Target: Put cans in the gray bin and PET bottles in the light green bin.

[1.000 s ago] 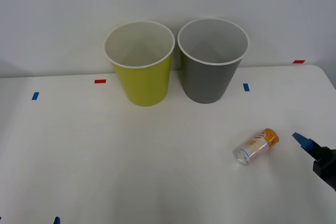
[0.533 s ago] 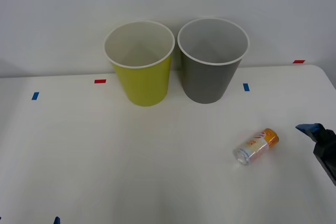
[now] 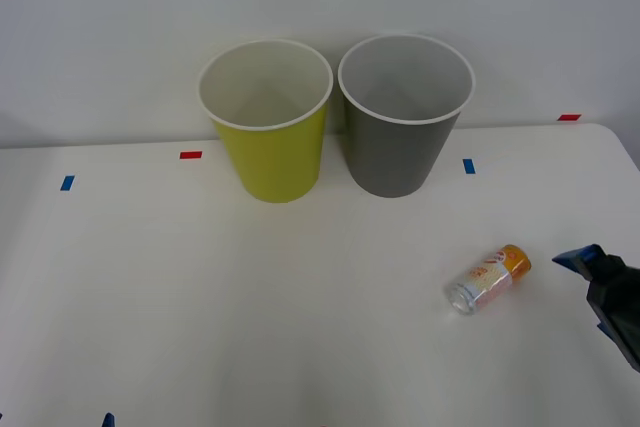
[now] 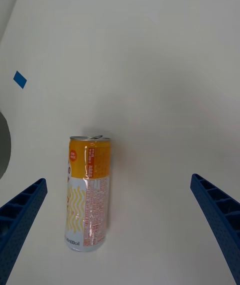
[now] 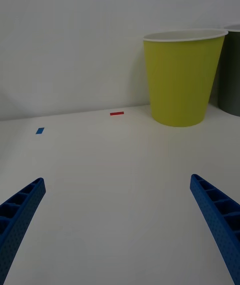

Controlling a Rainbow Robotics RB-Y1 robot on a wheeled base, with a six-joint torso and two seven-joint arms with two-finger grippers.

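The right hand (image 3: 590, 272) has turned and sunk slightly at the desk's (image 3: 250, 317) right edge over the last second — fingers spread wide, holding nothing. The can lies on its side on the right half of the desk, well in front of the gray bin (image 3: 405, 112), between the fingers in the right wrist view. The light green bin (image 3: 266, 119) stands beside the gray one. The left hand (image 5: 120, 225) waits raised at the near edge, released. Judgement: approach under way, grasp not begun.
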